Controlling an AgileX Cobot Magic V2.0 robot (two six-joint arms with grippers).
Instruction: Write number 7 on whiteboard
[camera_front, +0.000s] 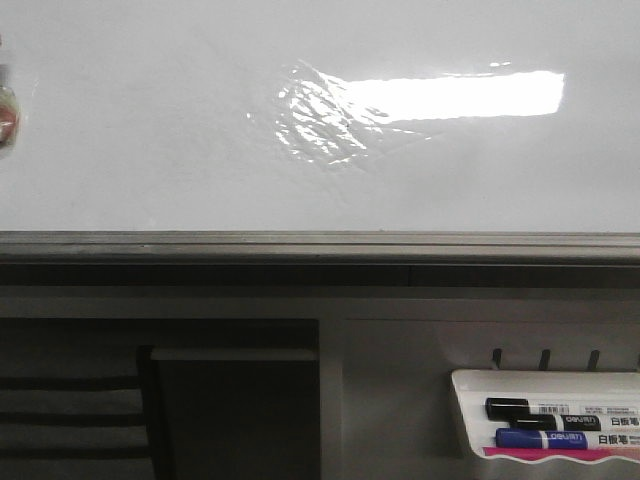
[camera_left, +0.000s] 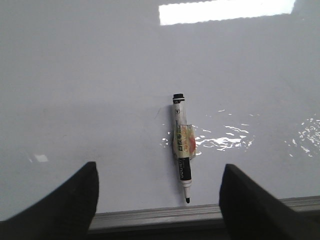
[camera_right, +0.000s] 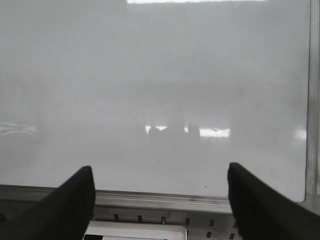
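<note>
The whiteboard (camera_front: 150, 120) fills the upper front view, glossy white with a bright glare and a wrinkled film patch. No number 7 shows on it in any view. In the left wrist view a black-tipped marker (camera_left: 182, 150) lies against the board (camera_left: 90, 90) with its tip near the grey edge rail (camera_left: 165, 216); a taped label wraps its middle. My left gripper (camera_left: 159, 172) is open and empty, its fingers on either side of the marker and short of it. My right gripper (camera_right: 160, 170) is open and empty in front of bare board (camera_right: 150, 75). Neither gripper shows in the front view.
The grey edge rail (camera_front: 300, 243) runs along the board's lower edge. Below it at the right, a small white tray (camera_front: 545, 385) holds two black markers (camera_front: 510, 407) and a blue marker (camera_front: 540, 438). The tray's top edge (camera_right: 135, 231) shows below the right gripper. A dark panel sits lower left.
</note>
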